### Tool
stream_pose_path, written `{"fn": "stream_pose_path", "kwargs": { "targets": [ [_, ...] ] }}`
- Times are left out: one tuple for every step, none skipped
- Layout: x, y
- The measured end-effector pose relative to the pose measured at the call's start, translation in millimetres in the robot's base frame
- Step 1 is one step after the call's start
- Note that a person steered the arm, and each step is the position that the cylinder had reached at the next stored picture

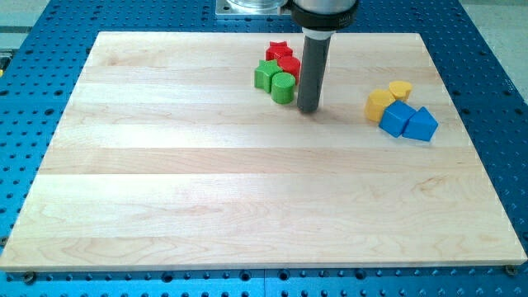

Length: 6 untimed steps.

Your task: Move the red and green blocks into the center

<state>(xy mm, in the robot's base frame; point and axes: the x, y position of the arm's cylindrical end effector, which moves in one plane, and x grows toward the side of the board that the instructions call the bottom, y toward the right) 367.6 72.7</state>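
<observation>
Wooden board (247,198), pale maple grain, fills most of the view on a blue perforated table (49,16), and everything on the near side of my tip (308,110), toward the view's bottom, is bare; the centre I am meant to fill lies that way, below and a little to the view's left of the tip. The tip itself is a plain dark rod end with nothing to spread or pinch: it holds nothing, stands upright on the wood, and I judge it just beside the green cylinder (283,87) with a thin gap, though I cannot tell for sure that they are apart. That is the relation the coming push turns on: the cluster of 4 task blocks sits to the view's left of the tip and slightly farther back, so the tip is at its side, not behind it. Left of the cylinder and touching it is the green star-shaped block (266,73); behind the cylinder, close against the rod's left edge, is the red cylinder (289,65), and farthest back the red star (279,50). To drive them to the centre I judge the tip must first get round to the cluster's far side. Well apart to the tip's right, at about the same depth, lie 2 blue blocks (408,121) and, just behind them, 2 yellow blocks (386,101), which have no part in this.
</observation>
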Motion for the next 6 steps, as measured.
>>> {"fn": "stream_pose_path", "kwargs": {
  "targets": [
    [-18.9, 6.9],
    [-20.1, 17.0],
    [-20.1, 18.1],
    [-20.1, 18.2],
    [-27.4, 18.4],
    [-55.4, 22.5]
  ]
}}
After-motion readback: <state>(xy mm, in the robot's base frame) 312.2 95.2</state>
